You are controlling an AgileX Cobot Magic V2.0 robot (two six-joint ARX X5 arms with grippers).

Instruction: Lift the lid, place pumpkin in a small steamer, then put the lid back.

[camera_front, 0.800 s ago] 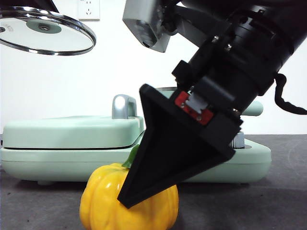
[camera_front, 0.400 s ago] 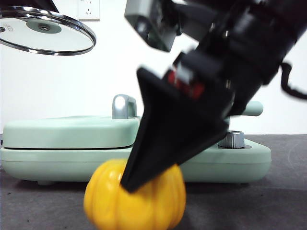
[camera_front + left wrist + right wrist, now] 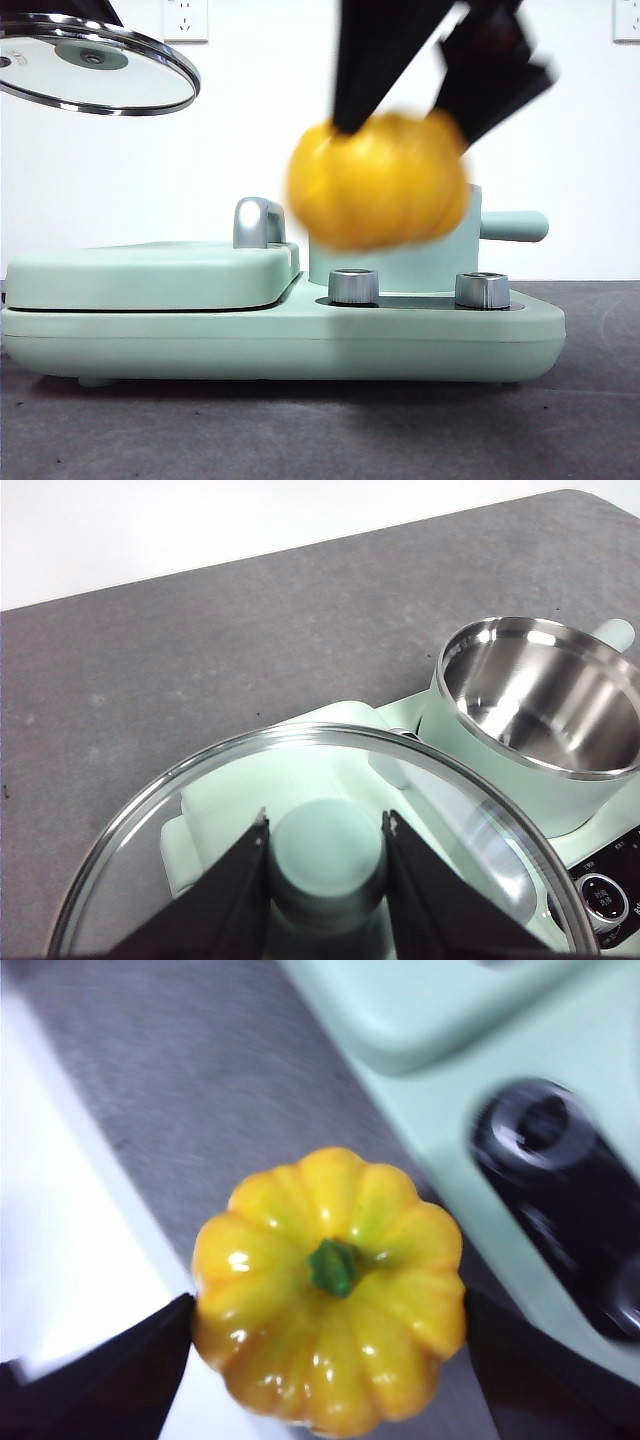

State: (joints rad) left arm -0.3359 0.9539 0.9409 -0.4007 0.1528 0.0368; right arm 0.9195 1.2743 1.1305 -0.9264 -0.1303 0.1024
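My right gripper (image 3: 400, 125) is shut on the yellow-orange pumpkin (image 3: 378, 180) and holds it in the air, blurred, in front of the mint-green small steamer (image 3: 468, 262). In the right wrist view the pumpkin (image 3: 330, 1285) with its green stem sits between the jaws of the right gripper (image 3: 328, 1305), above the appliance's front edge. My left gripper (image 3: 325, 852) is shut on the knob of the glass lid (image 3: 190, 810) and holds it high at the left; the lid also shows in the front view (image 3: 95, 65). The steamer (image 3: 545, 725) stands open and empty.
A wide mint-green appliance base (image 3: 280, 335) with two silver knobs (image 3: 353, 286) carries the steamer and a flat grill cover (image 3: 150, 272) with a steel handle (image 3: 258, 222). Grey table in front (image 3: 300, 430). White wall behind.
The right gripper closed on the pumpkin at the table and has lifted it up and to the right, in front of the steamer. The lid has not moved.
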